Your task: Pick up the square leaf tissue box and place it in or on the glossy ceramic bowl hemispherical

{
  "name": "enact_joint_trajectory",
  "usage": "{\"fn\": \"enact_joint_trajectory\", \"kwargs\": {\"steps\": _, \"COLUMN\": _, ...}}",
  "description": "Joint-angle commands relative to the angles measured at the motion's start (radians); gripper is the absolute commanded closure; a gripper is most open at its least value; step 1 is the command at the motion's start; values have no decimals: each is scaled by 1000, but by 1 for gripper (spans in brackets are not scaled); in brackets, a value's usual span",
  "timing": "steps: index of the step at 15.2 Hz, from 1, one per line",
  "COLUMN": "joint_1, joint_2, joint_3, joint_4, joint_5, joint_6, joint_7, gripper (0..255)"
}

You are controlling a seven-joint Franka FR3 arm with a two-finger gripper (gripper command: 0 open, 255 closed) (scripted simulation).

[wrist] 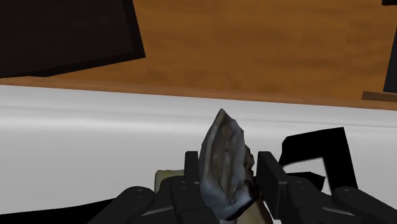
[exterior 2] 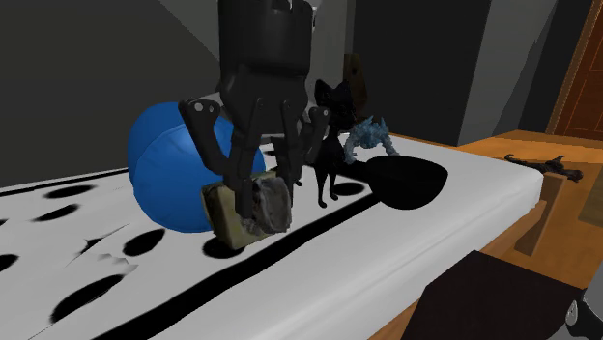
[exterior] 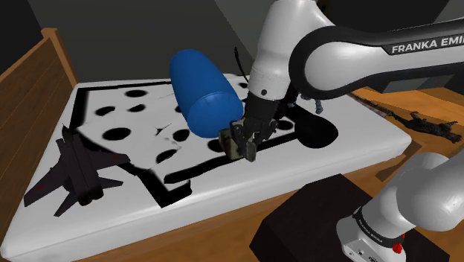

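Observation:
My black gripper (exterior: 243, 143) is shut on the tissue box (exterior: 236, 148), a small tan box with a grey leafy tuft on top. It hangs tilted just over the white bed (exterior: 349, 145), beside the blue cylinder (exterior: 202, 89). In the second exterior view the tissue box (exterior 2: 242, 211) sits in the gripper (exterior 2: 256, 198), with its shadow on the cover below. The black bowl (exterior 2: 406, 182) lies on the bed toward that view's right, apart from the box; the shoulder view shows the bowl (exterior: 318, 131) past the hand. In the wrist view the fingers (wrist: 270, 177) clasp the tissue box (wrist: 222, 159).
A black toy jet (exterior: 71, 170) lies on the bed at the shoulder view's left. A black cat figure (exterior 2: 327, 145) and a small blue-grey figure (exterior 2: 372, 135) stand just behind the bowl. A dark box (exterior: 312, 216) and wooden floor (wrist: 254, 57) lie off the bed's edge.

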Motion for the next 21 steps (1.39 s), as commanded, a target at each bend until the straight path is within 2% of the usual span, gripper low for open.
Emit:
{"fn": "enact_joint_trajectory", "kwargs": {"steps": 1, "joint_1": -1, "joint_2": -7, "joint_3": -5, "joint_4": 26, "joint_5": -2, "joint_6": -31, "joint_7": 4, "gripper": 255}}
{"fn": "enact_joint_trajectory", "kwargs": {"steps": 5, "joint_1": -3, "joint_2": -15, "joint_3": -12, "joint_4": 67, "joint_5": -6, "joint_6": -81, "joint_7": 9, "gripper": 255}}
{"fn": "enact_joint_trajectory", "kwargs": {"steps": 12, "joint_1": -26, "joint_2": -197, "joint_3": -157, "joint_4": -86, "joint_5": 5, "joint_6": -144, "joint_7": -168, "gripper": 255}}
{"fn": "enact_joint_trajectory", "kwargs": {"steps": 21, "joint_1": -89, "joint_2": -357, "joint_3": -349, "joint_4": -207, "joint_5": -77, "joint_6": -230, "joint_7": -378, "gripper": 255}}
